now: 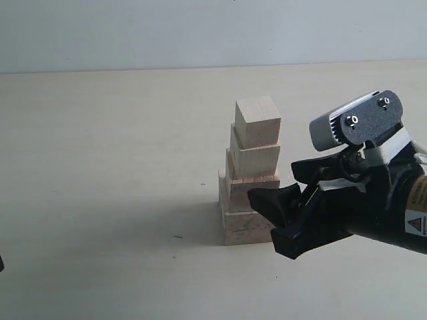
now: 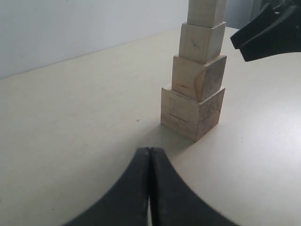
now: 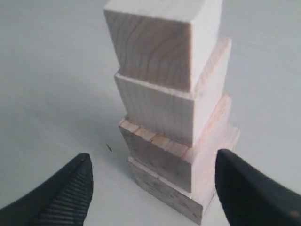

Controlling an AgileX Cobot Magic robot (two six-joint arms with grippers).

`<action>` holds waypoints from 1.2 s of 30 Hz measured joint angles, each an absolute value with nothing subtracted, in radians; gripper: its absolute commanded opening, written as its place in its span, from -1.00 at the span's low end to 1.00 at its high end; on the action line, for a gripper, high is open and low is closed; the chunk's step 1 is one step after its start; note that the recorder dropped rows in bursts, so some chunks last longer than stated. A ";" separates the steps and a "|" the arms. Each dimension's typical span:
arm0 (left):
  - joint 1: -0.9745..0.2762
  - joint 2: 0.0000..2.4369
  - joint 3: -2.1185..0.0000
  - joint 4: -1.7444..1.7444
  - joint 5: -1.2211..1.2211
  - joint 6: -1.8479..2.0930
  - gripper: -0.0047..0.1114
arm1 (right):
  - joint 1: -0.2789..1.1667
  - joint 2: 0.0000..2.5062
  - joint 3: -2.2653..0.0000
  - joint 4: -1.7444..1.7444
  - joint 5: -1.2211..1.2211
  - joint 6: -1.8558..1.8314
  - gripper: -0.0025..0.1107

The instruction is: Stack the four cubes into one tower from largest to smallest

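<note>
All four pale wooden cubes stand as one stepped tower (image 1: 250,177) in the middle of the table, largest at the bottom, smallest cube (image 1: 257,122) on top. The tower (image 2: 196,89) also shows in the left wrist view and, close up, the tower (image 3: 176,122) fills the right wrist view. My right gripper (image 1: 270,220) is open just right of the tower, well above the table, its fingers (image 3: 61,193) spread wide with nothing held. My left gripper (image 2: 149,150) is shut and empty, some way off from the tower.
The pale tabletop (image 1: 100,200) stretches around the tower, with a light wall (image 1: 200,33) behind. A small dark speck (image 1: 177,237) lies on the table left of the tower. The right arm's black body (image 1: 387,207) fills the right side.
</note>
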State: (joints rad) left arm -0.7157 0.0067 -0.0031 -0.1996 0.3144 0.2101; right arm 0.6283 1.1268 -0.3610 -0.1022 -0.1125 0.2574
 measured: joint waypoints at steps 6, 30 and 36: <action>-0.716 0.007 -0.003 -0.200 0.314 0.210 -0.92 | 0.619 1.018 -0.359 -0.102 -0.037 0.268 -0.48; -0.716 0.007 -0.003 -0.200 0.314 0.210 -0.92 | 0.526 1.069 -0.357 -0.102 -0.110 0.327 -0.96; -0.716 0.007 -0.003 -0.200 0.314 0.210 -0.92 | 0.526 1.084 -0.357 -0.106 -0.144 0.327 -0.96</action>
